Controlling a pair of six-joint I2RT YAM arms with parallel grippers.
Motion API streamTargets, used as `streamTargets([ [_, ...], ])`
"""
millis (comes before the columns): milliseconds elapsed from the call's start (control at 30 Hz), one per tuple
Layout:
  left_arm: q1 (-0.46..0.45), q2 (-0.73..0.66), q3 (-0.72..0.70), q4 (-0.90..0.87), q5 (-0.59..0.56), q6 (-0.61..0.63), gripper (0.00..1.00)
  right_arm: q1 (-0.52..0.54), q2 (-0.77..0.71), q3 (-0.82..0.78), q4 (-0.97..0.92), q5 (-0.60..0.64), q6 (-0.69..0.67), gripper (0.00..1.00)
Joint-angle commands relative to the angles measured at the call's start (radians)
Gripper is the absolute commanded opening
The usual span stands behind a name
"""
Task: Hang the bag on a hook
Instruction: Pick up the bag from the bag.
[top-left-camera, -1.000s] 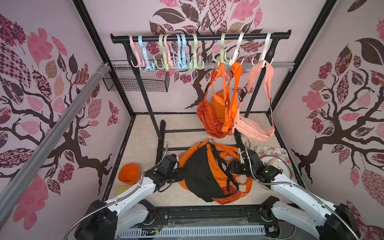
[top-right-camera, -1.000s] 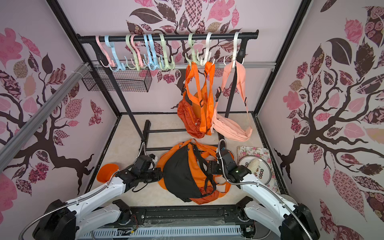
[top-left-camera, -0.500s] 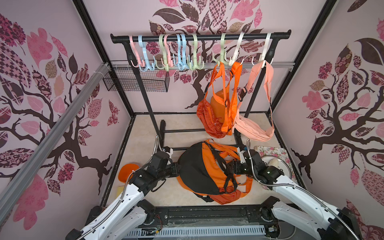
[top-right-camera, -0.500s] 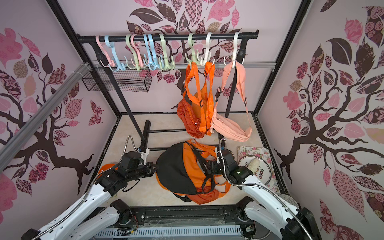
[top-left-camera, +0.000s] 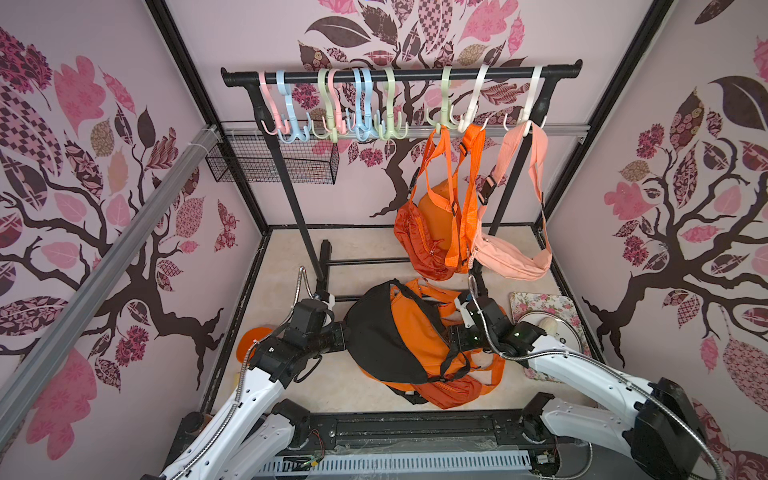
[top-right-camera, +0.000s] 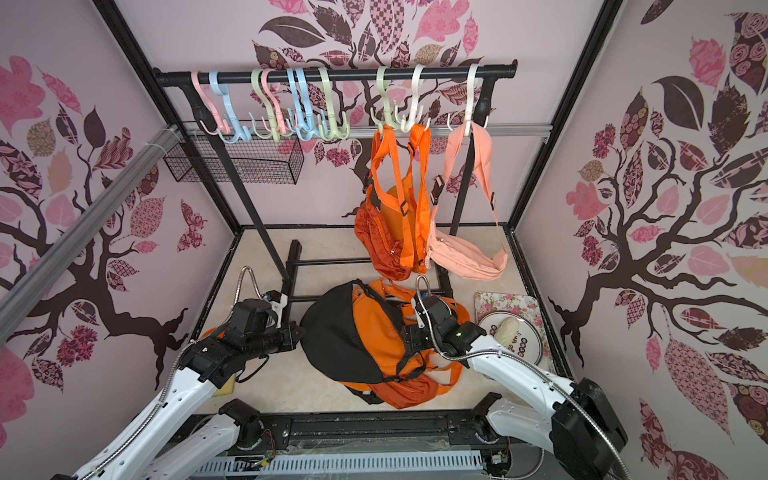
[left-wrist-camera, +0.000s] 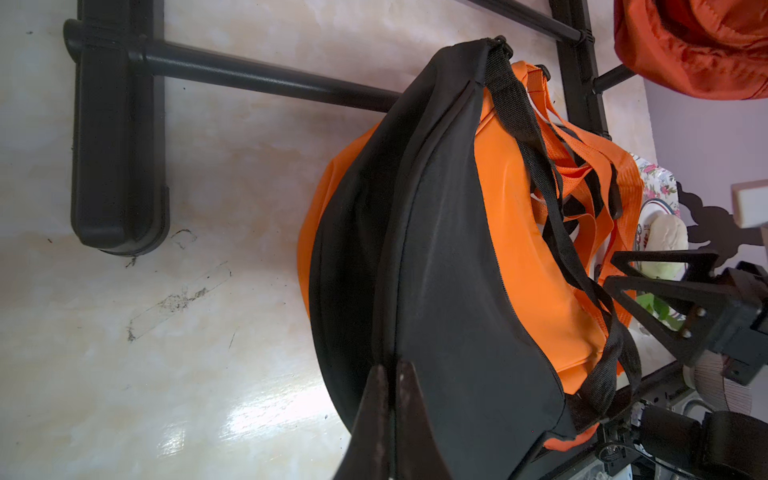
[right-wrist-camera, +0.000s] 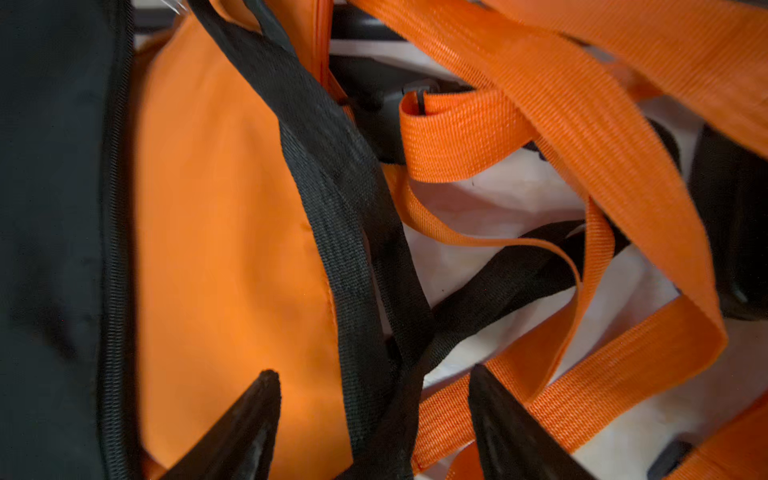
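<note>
A black and orange bag lies bunched on the floor in front of the rack, its black side tipped up. My left gripper is shut on the bag's black edge. At the bag's other side, my right gripper is open, with crossed black straps between its fingers and loose orange straps beyond. Several pastel hooks hang free on the black rail.
An orange bag and a pink bag hang from hooks at the rail's right end. The rack's base bars run just behind the bag. A wire basket, a floral tray and an orange disc sit around.
My left arm has risen and drawn the bag's black edge up and slightly toward the rack, so the bag stands more tipped. The right gripper has barely moved.
</note>
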Motion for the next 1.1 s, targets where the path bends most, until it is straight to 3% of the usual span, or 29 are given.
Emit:
streamTargets([
  [0, 0.011, -0.011, 0.054, -0.004, 0.002, 0.026, 0.0, 0.007, 0.048, 0.056, 0.007, 0.042, -0.009, 0.73],
  [500, 0.011, -0.041, 0.035, 0.009, 0.011, 0.005, 0.0, 0.01, 0.252, 0.103, 0.082, 0.065, -0.033, 0.71],
  [767, 0.011, -0.058, 0.035, 0.003, 0.009, 0.002, 0.0, 0.01, 0.313, 0.136, 0.105, 0.143, -0.048, 0.52],
  [1067, 0.013, -0.075, 0.039, -0.003, 0.0, 0.003, 0.0, 0.009, 0.303, 0.181, 0.063, 0.205, -0.054, 0.08],
])
